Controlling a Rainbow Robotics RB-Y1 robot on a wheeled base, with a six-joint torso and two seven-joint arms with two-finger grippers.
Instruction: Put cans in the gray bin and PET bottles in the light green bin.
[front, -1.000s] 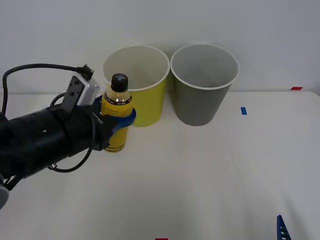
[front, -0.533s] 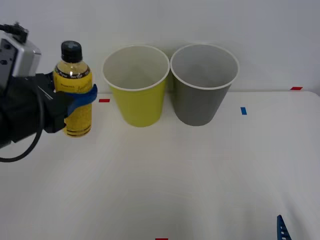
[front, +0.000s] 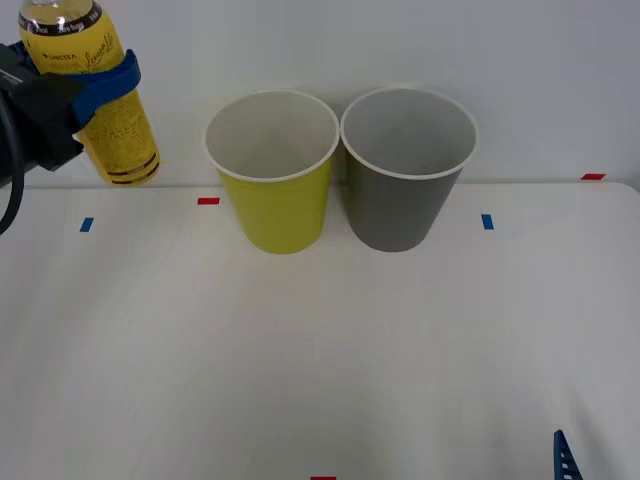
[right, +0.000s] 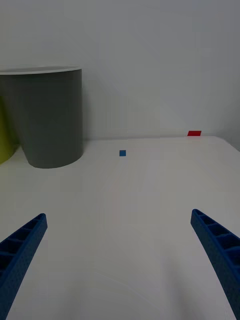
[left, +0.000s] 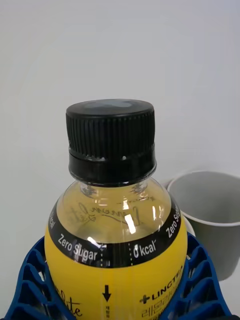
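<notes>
White table (front: 330, 360) — left gripper (front: 100, 85) apparently gripping bottle (front: 100, 95).

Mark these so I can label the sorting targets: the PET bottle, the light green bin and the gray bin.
PET bottle (front: 112, 120): front view, yellow label.
light green bin (front: 278, 210): front view, outer wall.
gray bin (front: 398, 212): front view, outer wall.

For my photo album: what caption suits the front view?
Left gripper lifts the yellow bottle beside the light green bin and gray bin.
</notes>
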